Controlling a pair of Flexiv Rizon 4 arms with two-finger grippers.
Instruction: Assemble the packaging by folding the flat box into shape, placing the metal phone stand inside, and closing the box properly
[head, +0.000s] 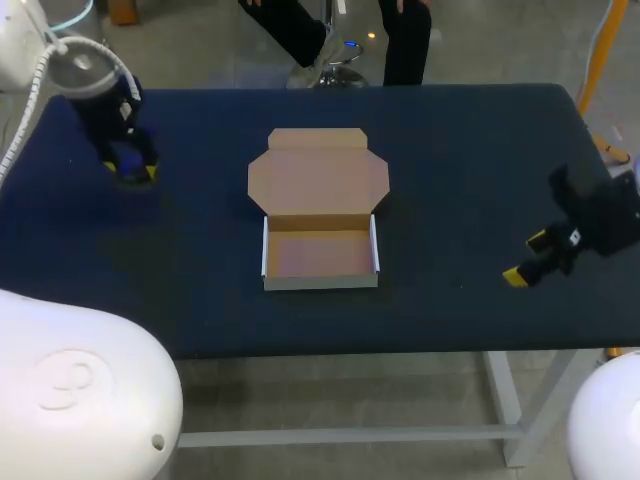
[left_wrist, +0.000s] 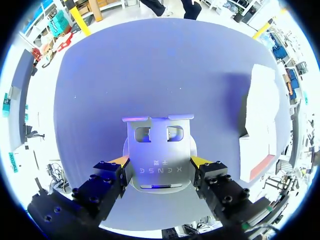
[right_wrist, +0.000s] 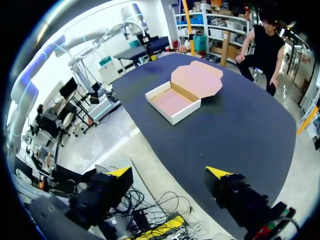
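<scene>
Two pincers flank the open box: the left pincer grips the metal phone stand for loading, the right pincer is wide and empty.

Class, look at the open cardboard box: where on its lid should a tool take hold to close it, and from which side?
Probably the narrow tuck flap along the lid's far edge, approached from the table's far side. The lid is tilted back, hinged at the tray's rear wall, so that free edge gives most leverage.
</scene>
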